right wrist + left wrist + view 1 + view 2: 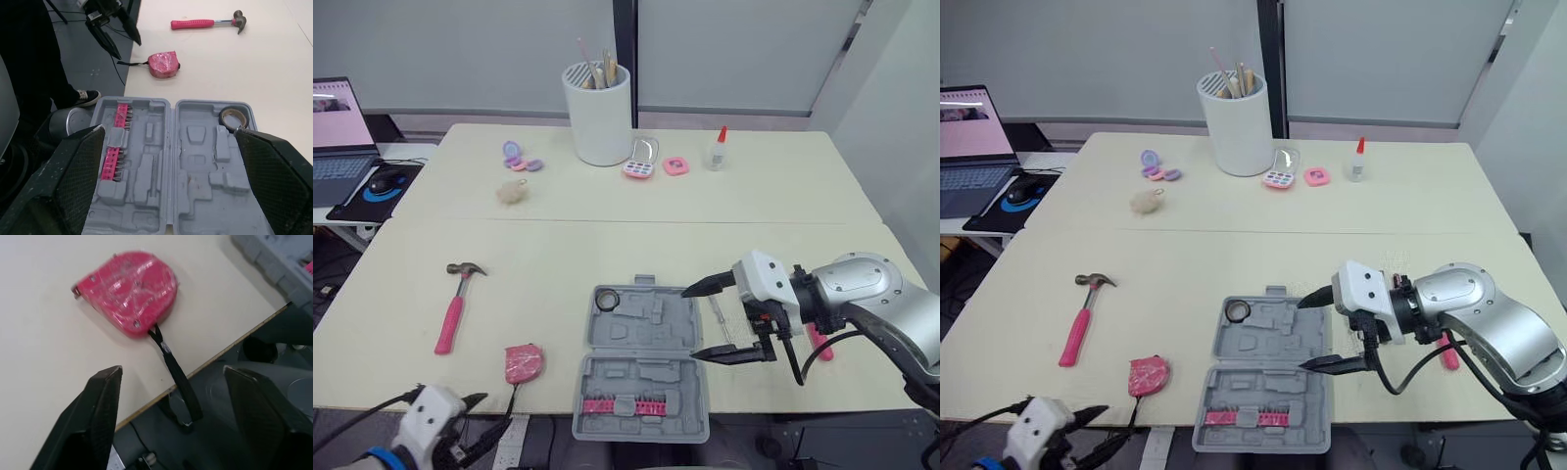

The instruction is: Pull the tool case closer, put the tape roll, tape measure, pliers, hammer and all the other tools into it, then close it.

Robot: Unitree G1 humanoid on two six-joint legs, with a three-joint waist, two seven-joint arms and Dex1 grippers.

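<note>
The grey tool case [641, 364] lies open near the table's front edge, a tape roll [607, 301] in its far left corner and pink bits in its near half. My right gripper [695, 321] hovers open just beyond the case's right side, facing the case [181, 161]. A pink-handled hammer [457, 304] lies to the left. The pink tape measure [129, 289] rests near the front edge, its black strap hanging over it. My left gripper [171, 377] is open just past the table edge, close to that strap. A pink pliers handle [1446, 352] shows behind my right arm.
At the back of the table stand a white cylinder holding sticks [597, 113], a glue bottle [717, 149], small pink and purple items [638, 168] and a fluffy ball [512, 192]. A laptop [337, 127] and mouse sit on a side desk to the left.
</note>
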